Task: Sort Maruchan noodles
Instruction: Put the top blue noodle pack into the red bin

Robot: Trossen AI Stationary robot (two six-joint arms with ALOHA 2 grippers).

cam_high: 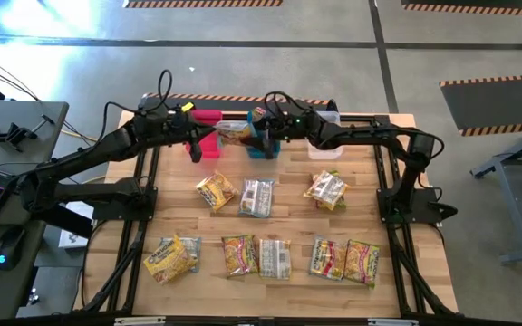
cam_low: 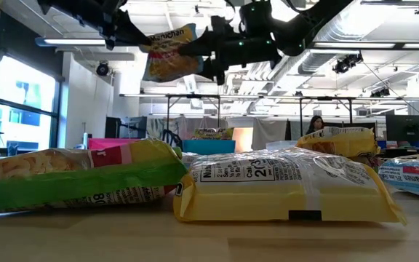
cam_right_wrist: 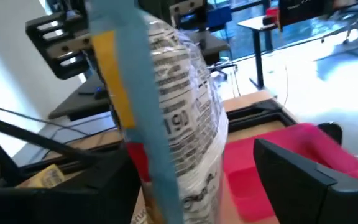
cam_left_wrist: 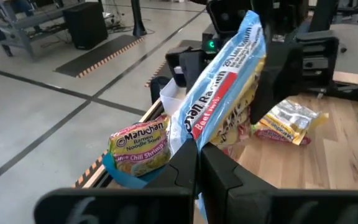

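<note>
High view: both arms meet at the far edge of the table, over the row of bins. The left gripper (cam_high: 208,136) is clamped tight on one edge of a blue-trimmed beef-flavour packet (cam_high: 236,133), which hangs in the air between the two arms, above the gap between the pink bin (cam_high: 208,145) and the blue bin (cam_high: 263,148). The right gripper (cam_high: 265,136) stands with its fingers part open, one each side of the same packet, gripping nothing; the right wrist view shows the packet (cam_right_wrist: 166,112) filling the space between them.

The blue bin already holds one chili-shrimp packet (cam_left_wrist: 140,146). A clear bin (cam_high: 326,149) sits just beside it, under the right arm. Nine or so more packets lie loose in two rows on the near table (cam_high: 397,281).

Risks noted:
- The wrapper is slick and crinkly, and held by one seam only. It may slip free.
- If the left lets go before the right closes, the packet drops, likely between bins or into the wrong one.
- If the right closes off-centre, it could pinch film alone and lose it on transfer.
- The two grippers sit very near each other; collision is possible.
</note>
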